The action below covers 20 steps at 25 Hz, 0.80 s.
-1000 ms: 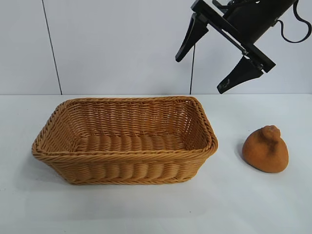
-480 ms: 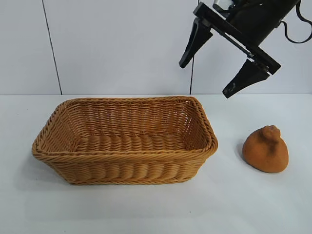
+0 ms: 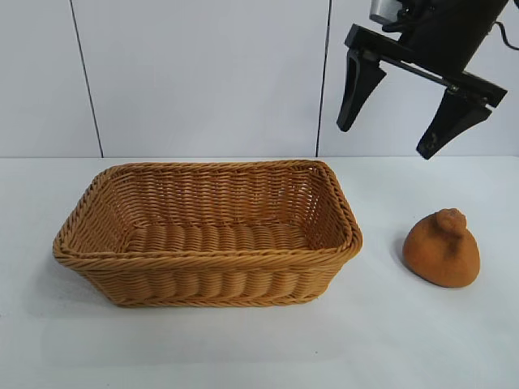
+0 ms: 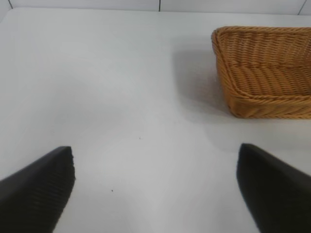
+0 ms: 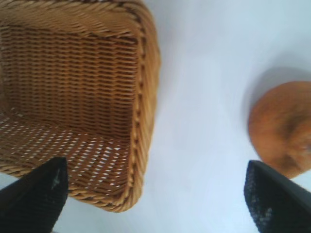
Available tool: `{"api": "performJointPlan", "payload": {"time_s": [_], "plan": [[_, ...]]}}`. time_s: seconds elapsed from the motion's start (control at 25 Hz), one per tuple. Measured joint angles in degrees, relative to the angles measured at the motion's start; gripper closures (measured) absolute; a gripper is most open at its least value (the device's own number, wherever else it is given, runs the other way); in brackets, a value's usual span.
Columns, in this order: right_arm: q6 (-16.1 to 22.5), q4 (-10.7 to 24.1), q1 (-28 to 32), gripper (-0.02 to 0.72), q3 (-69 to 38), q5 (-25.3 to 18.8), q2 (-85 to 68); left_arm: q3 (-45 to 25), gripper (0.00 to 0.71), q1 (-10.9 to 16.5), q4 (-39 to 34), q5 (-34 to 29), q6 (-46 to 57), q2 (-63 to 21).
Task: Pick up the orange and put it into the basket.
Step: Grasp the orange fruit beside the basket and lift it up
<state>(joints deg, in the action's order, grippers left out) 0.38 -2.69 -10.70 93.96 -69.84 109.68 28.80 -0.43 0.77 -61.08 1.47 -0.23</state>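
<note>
Looking across the table from the front, only the lower end of the right arm shows: its body runs out past the upper edge, and the right gripper [image 3: 395, 139] hangs in the air with its two black fingers spread wide, nothing between them. It sits high, above the stretch of table between the wicker basket [image 3: 208, 259] and the orange [image 3: 442, 248], well clear of both.

No part of the left arm appears from the front. Its own wrist camera catches just the two dark, ribbed fingertips [image 4: 36, 191] of the left gripper [image 4: 155, 194], set far apart, cut off at the frame edges, over bare table, with one corner of the basket [image 4: 262, 104] off to the side.

From the right wrist, the orange [image 5: 282, 128] is partly cropped and soft in focus, so its skin is hard to read there; the basket [image 5: 141, 97] shows one end and a slice of its open-weave floor.

The table [image 3: 389, 332] is plain matt white, and behind it stands a pale panelled wall [image 3: 203, 77] with thin dark vertical seams.

The basket is rectangular, tan-golden, with rounded corners, flaring sides and a braided rim. The orange rests on the table just to the basket's right, apart from it: a brownish, rough, rounded lump with a knob on top.
</note>
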Motion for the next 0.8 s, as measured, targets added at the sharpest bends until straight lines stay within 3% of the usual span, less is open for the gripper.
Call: {"api": "performJointPlan", "payload": {"time_s": [0.28, 0.8], "plan": [[0.2, 0.4, 4.7, 0.029, 0.0, 0.0, 0.0, 0.0, 0.068, 0.0, 0.1, 0.1, 0.0, 0.0], [0.0, -1.7, 5.0, 0.029, -3.1, 0.6, 6.5, 0.0, 0.068, 0.0, 0.1, 0.1, 0.0, 0.0]]}}
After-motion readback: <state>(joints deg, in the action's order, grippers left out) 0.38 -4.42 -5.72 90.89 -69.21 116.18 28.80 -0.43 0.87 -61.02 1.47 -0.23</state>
